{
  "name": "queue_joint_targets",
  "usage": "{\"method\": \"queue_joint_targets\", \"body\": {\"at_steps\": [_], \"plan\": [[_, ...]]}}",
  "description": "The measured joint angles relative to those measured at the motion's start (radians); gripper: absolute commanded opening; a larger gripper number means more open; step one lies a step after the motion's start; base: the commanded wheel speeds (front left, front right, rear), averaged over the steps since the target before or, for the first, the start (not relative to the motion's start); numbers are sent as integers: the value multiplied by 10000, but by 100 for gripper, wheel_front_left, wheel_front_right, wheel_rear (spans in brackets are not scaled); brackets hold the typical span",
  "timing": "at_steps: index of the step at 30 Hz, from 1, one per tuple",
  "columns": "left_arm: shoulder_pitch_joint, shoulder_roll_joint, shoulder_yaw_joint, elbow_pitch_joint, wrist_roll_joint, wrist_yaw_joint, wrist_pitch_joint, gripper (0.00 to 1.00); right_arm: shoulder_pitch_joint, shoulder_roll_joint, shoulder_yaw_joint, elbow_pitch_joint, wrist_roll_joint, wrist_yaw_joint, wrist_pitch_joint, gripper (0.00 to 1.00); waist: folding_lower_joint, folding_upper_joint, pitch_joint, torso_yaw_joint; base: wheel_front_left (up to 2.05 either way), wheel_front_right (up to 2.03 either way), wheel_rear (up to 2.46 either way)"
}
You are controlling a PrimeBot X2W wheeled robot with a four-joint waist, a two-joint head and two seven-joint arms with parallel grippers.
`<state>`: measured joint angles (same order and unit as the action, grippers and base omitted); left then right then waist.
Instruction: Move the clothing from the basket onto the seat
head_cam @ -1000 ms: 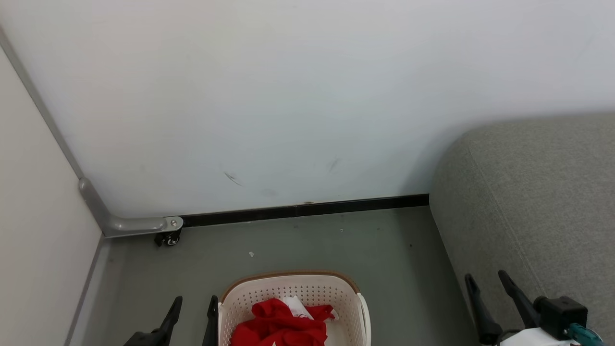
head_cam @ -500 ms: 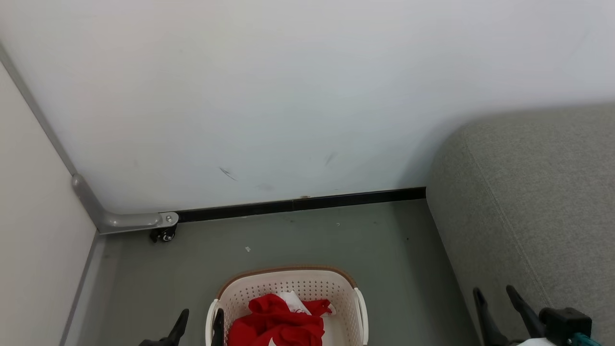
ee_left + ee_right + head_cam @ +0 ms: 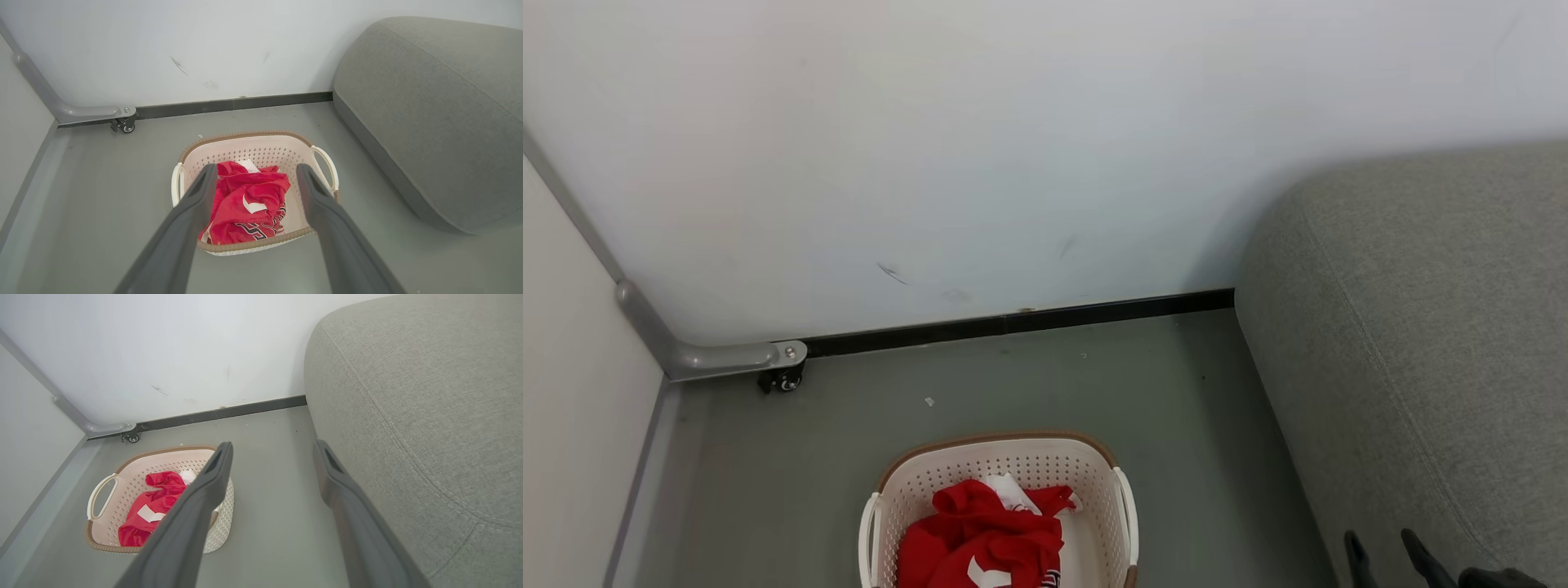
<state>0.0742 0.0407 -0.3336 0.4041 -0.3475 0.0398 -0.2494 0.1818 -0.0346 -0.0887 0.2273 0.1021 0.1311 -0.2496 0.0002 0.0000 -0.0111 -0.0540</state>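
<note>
The cream basket (image 3: 996, 443) with a brown rim stands on the grey floor, and the red clothing (image 3: 976, 535) lies crumpled inside it. Black-and-white numerals and a white tag show on the clothing (image 3: 245, 204). My left gripper (image 3: 256, 171) hangs open above the basket (image 3: 245, 135), its fingers framing the garments without touching them. My right gripper (image 3: 273, 447) is open and empty at the near side of the seat (image 3: 429, 396). Its tips (image 3: 1384, 551) peek up at the bottom right. The grey seat (image 3: 1421, 327) rises to the right.
A white wall with a black baseboard (image 3: 1013, 322) closes off the back. A grey metal rail with a small caster (image 3: 783, 380) sits in the left corner beside a pale partition (image 3: 572, 408). Grey floor (image 3: 1192, 457) separates the basket from the seat.
The head camera has moved, so the whole picture has shifted up and left and more of the basket shows. Both grippers have sunk toward the bottom edge of that view.
</note>
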Motion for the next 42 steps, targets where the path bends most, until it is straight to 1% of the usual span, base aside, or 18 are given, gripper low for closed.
{"method": "queue_joint_targets", "body": {"at_steps": [10, 16, 26, 29, 32, 39, 42], "plan": [[-191, 4, -201, 663, 249, -176, 0, 100, 288, 13, 50, -573, -105, 0, 0, 100, 0, 0, 546, -211, 0, 0, 0], [-762, -2, -182, 1177, 314, -305, 0, 100, 393, 13, 186, -1005, -113, 0, 0, 100, 0, 0, 1009, -388, 0, 0, 0], [-2020, 15, 146, 1593, 431, -353, 0, 100, 368, 15, 447, -1871, -2, 0, 0, 100, 0, 0, 1966, -747, 0, 0, 0], [-2455, 188, 128, 1948, 537, -430, 0, 100, 364, 15, 489, -2069, 267, 0, 0, 100, 0, 0, 2411, -911, 0, 0, 0], [-2870, 353, 29, 2297, 738, -489, 0, 100, 356, 19, 648, -2201, 290, 0, 0, 100, 0, 0, 2768, -1044, 0, 0, 0], [-3856, 587, -161, 2895, 1001, -617, 31, 100, 30, 25, 759, -2531, 336, 0, -2, 100, 0, 0, 3632, -1370, 0, 0, 0], [-4237, 616, -263, 3150, 1110, -754, 180, 100, -199, 25, 802, -2671, 337, 2, -2, 100, 0, 0, 4003, -1506, 0, 0, 0]]}}
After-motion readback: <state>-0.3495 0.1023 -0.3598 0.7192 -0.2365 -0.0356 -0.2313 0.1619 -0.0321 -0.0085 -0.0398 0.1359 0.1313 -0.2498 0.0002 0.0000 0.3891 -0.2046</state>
